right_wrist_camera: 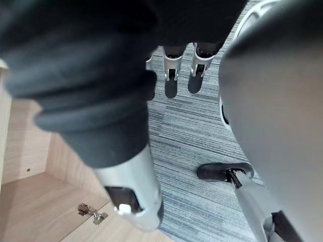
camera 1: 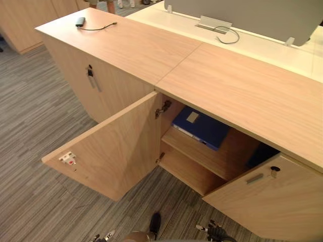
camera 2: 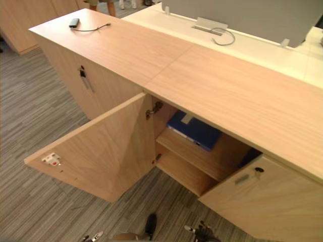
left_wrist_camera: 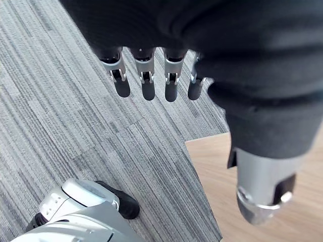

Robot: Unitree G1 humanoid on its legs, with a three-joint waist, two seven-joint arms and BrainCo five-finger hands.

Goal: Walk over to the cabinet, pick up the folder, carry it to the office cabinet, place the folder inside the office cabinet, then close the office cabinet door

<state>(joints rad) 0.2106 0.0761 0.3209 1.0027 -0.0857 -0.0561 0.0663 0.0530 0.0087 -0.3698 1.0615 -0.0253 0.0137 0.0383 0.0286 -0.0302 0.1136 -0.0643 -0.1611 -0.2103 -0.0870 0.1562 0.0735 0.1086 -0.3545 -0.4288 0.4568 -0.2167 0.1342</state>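
On the upper shelf (camera 1: 201,153) inside the office cabinet (camera 1: 242,91) the blue folder (camera 1: 202,126) lies flat, so I judge placing done; left door (camera 1: 111,148) at 8 o'clock stands open and right door (camera 1: 275,204) at 4 o'clock is shut, closing not yet done, my left hand (left_wrist_camera: 148,83) and right hand (right_wrist_camera: 171,83) hanging empty, fingers straight.

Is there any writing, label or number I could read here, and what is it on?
None of the text here can be read.
The pale label on the blue folder is blank or too small to read.
The white tag with a red mark on the open cabinet door shows no legible letters.
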